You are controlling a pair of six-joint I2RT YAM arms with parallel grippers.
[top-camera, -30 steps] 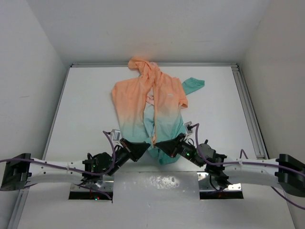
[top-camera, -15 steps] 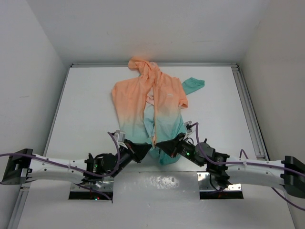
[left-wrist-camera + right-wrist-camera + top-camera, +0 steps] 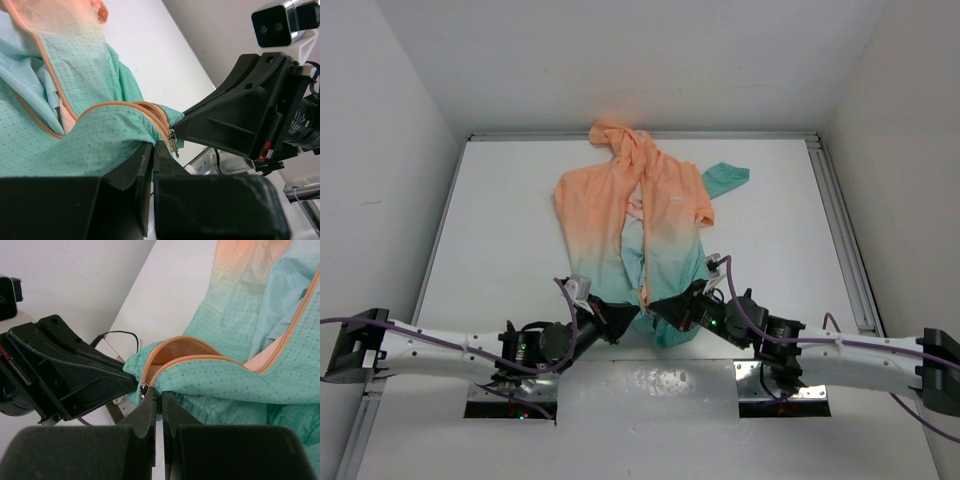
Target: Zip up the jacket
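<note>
The jacket (image 3: 638,215) lies flat on the white counter (image 3: 500,200). Its peach hood points to 12 o'clock, at the far edge, and its teal hem points to 6 o'clock, near the arm bases. One teal cuff sticks out at about 2 o'clock from the chest.

The two grippers meet at the hem. The left gripper (image 3: 632,312) reaches in from 8 o'clock and the right gripper (image 3: 654,305) from 4 o'clock, and their tips are just beside each other.

In the left wrist view, the left gripper (image 3: 154,148) has its jaws pressed together on the teal hem, just beside the lower end of the zipper (image 3: 150,111). The small metal slider (image 3: 173,141) hangs at this end, between the two grippers. In the right wrist view, the right gripper (image 3: 159,393) also has its jaws pressed together, pinching the hem on the other side of the slider (image 3: 144,390).

The hem is lifted well off the counter where it is held. The two peach rows of the zipper (image 3: 185,356) meet at the slider and form a small raised arc. Toward 12 o'clock the front edges of the jacket run apart.
</note>
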